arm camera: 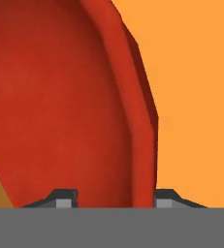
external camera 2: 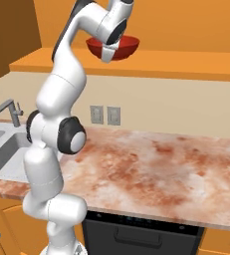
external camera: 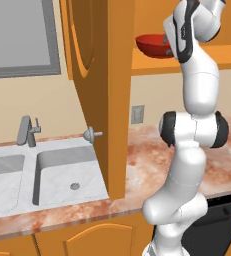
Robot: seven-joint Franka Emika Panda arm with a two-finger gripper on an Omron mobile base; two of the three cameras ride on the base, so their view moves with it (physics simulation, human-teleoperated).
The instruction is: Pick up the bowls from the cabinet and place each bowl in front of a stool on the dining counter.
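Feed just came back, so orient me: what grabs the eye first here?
The red bowl on the orange cabinet shelf, with the white arm stretched up to it. In the hand view the pincer straddles the bowl's rim, one fingertip inside and one outside. Below left, the cabinet door hangs open over the white sink.

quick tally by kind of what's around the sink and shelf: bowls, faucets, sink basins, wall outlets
bowls: 1, the red bowl on the cabinet shelf, at the hand
faucets: 1
sink basins: 2
wall outlets: 2
total: 6
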